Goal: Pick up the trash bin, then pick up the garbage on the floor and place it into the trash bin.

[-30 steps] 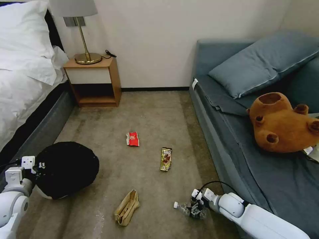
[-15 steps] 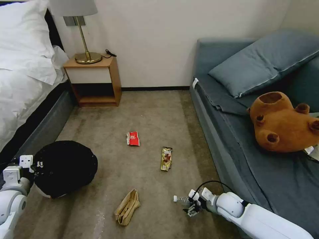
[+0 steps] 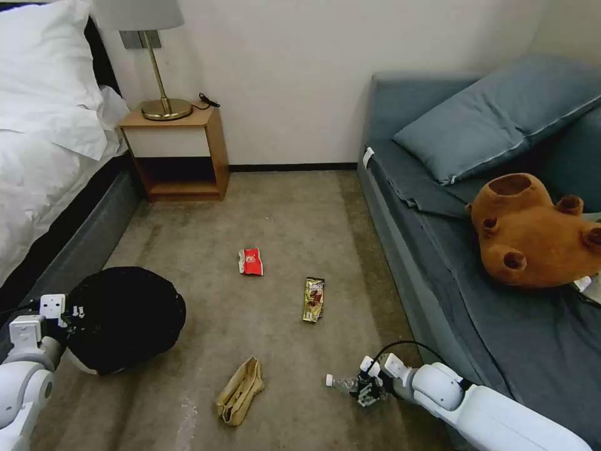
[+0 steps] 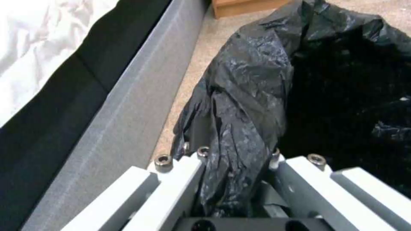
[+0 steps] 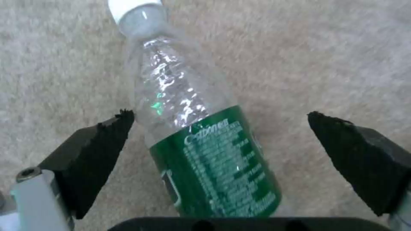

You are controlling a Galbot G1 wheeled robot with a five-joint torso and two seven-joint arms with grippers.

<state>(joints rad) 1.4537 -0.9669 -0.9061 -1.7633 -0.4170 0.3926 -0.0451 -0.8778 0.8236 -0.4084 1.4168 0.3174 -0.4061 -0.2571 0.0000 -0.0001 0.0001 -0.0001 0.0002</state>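
While I am operating the rig from afar, the left pincer (image 3: 70, 311) is clamping the rim of the trash bin (image 3: 122, 319) at the near left, beside the bed (image 3: 44, 169). Its fingers (image 4: 179, 179) are pinching a fold of the black bag (image 4: 240, 106) that is draping over the rim, seen close in the left wrist view. At the near right, the right pincer (image 3: 366, 391) is sitting low over the carpet (image 3: 282, 213) with its jaws spread wide on either side of the clear plastic bottle (image 5: 201, 134). Its black pads (image 5: 94, 154) are standing apart from the bottle, not touching it. The bottle is lying on the floor with its white cap (image 5: 137, 12) pointing left and its green label nearest the pincer. Other litter is lying on the carpet: a crumpled tan paper bag (image 3: 239, 391) just left of the bottle, a gold-brown wrapper (image 3: 313, 299) farther off in the middle, and a red packet (image 3: 250, 262) beyond that. A blue sofa (image 3: 476, 263) is running along the right.
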